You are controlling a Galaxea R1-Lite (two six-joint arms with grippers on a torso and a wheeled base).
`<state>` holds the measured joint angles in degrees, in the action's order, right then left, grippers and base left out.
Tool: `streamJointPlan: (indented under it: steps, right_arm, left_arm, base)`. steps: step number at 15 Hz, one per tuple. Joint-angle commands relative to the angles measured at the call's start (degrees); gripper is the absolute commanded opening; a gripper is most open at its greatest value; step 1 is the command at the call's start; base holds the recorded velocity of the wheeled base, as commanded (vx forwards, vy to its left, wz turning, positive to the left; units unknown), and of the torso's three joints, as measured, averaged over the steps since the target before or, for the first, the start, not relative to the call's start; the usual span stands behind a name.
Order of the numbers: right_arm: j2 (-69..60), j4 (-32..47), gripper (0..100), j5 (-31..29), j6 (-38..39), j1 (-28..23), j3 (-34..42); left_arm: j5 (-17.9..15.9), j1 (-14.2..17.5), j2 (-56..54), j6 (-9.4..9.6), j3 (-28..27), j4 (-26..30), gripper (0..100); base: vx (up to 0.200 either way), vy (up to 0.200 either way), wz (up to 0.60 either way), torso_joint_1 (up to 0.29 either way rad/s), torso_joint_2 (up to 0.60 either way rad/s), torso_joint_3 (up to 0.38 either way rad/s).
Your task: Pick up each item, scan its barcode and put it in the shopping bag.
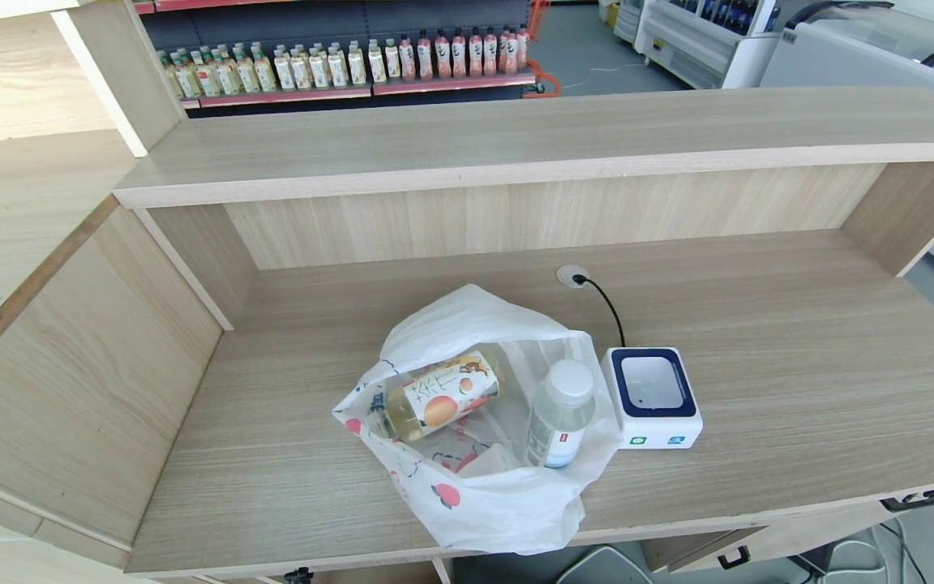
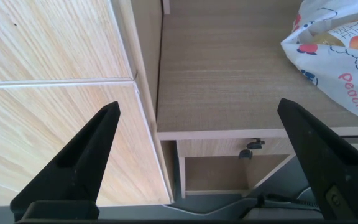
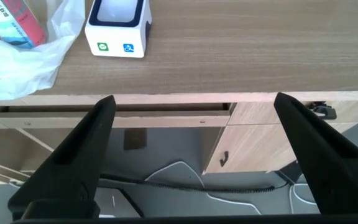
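A light wood-grain counter (image 1: 799,365) with a raised back ledge carries a white printed plastic shopping bag (image 1: 475,503) near its front edge. Just beside the bag, seemingly touching it, sits a white, blue-rimmed box scanner (image 1: 652,397). Its black cable (image 1: 609,312) runs to a round grey grommet (image 1: 571,276).

Half veiled by the film of the shopping bag (image 1: 483,504): tea bottle (image 1: 443,393) and foot of the clear bottle (image 1: 562,415). Between them, possibly a flat white packet (image 1: 487,462), too covered to tell. Cropped at the right wrist view's edge: top of the scanner (image 3: 115,32).
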<state>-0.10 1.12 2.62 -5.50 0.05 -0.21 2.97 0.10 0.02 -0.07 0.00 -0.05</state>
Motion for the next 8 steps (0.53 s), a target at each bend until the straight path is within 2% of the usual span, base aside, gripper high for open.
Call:
streamJointPlan:
  steps: [1,8]
  right_arm:
    - [0.1,0.2,100,0.0,0.0,0.0,0.0]
    - [0.1,0.2,100,0.0,0.0,0.0,0.0]
  left_arm:
    - [0.0,0.0,0.0,-0.01,0.0,0.0,100]
    - [0.1,0.0,0.0,-0.01,0.0,0.0,100]
  base:
    - [0.0,0.0,0.0,0.0,0.0,0.0]
    - [0.0,0.0,0.0,0.0,0.0,0.0]
